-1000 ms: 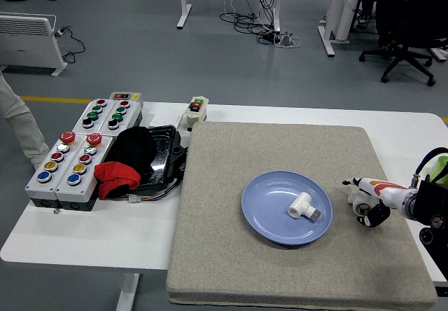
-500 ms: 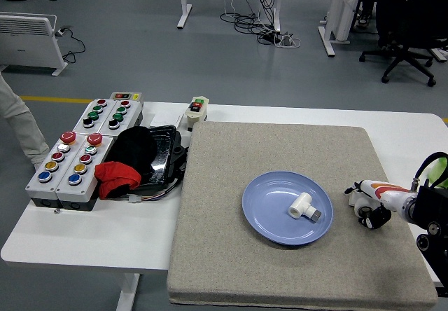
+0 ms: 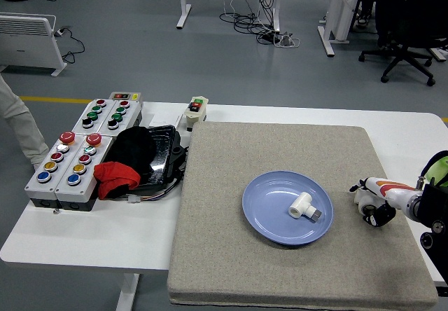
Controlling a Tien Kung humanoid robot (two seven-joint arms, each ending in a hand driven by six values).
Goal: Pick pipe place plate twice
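Observation:
A white pipe fitting (image 3: 303,206) lies on the blue plate (image 3: 269,206) toward its right side. The plate sits on the grey mat (image 3: 294,213). My right hand (image 3: 374,200) is at the mat's right edge, to the right of the plate and apart from it. Its fingers are loosely curled and hold nothing. My left hand is out of view.
Button boxes (image 3: 77,153) stand on the table's left side, with a black tray (image 3: 157,158) holding black and red cloth (image 3: 120,164) beside them. A small switch box (image 3: 196,111) is at the mat's far left corner. A person's leg (image 3: 17,125) shows at the left edge.
My right hand has drawn back to the right, away from the plate. The pipe fitting and plate have not moved.

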